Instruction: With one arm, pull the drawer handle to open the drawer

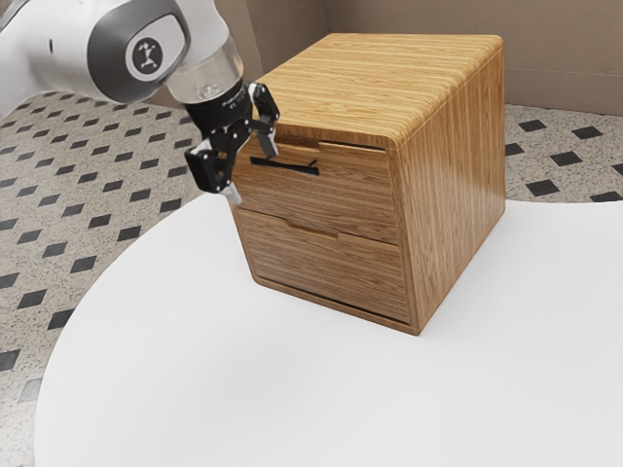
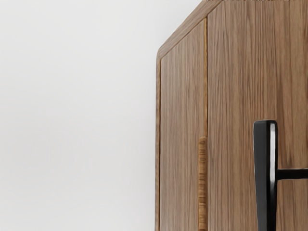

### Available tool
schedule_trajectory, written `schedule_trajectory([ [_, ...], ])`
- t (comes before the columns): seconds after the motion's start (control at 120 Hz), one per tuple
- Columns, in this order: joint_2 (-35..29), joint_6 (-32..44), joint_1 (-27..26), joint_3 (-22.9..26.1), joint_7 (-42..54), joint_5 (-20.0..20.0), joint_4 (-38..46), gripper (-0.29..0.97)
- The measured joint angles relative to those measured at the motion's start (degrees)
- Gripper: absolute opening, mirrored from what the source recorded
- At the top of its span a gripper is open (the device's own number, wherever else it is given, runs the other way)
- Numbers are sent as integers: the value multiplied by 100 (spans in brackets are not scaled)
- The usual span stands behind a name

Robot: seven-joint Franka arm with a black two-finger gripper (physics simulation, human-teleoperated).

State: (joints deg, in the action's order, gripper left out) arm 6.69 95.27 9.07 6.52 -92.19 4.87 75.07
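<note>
White tabletop (image 1: 292,389) spreads across the near ground, round-edged and bare up to the foot of a wooden cabinet (image 1: 448,175) that stands on its far half. The cabinet is a light, striped-grain box with rounded top edges and two drawer fronts stacked on the face turned toward me.

The lower drawer (image 1: 321,258) has only a shallow notch in its top edge. The upper drawer (image 1: 341,199) carries the handle (image 1: 287,165), a slim black bar lying level across the part of its front nearer the exterior view's left. As far as I can tell, both fronts sit flush with each other.

My gripper (image 1: 243,154) hangs just in front of the upper drawer at the handle's end on the exterior view's left. Its fingers (image 1: 265,122) are spread wide, one above the bar's line and one below, and neither is closed on it.

From my wrist the handle (image 2: 265,173) stands close against the wood, held off it by a short post.

Beyond the table lie a tiled floor (image 1: 78,185) with dark diamonds and a plain beige wall (image 1: 565,49).
</note>
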Motion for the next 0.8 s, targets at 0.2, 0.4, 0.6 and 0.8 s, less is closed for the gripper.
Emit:
schedule_trajectory([
  [0.2, 70, 91, 16, 2, 8, 25, -25, 68],
  [0.4, 124, 201, 17, -1, 16, 62, -34, 68],
  [0.6, 134, 262, 17, -1, 15, 73, -19, 57],
  [0.8, 150, 351, 4, -4, 10, 75, 5, 46],
])
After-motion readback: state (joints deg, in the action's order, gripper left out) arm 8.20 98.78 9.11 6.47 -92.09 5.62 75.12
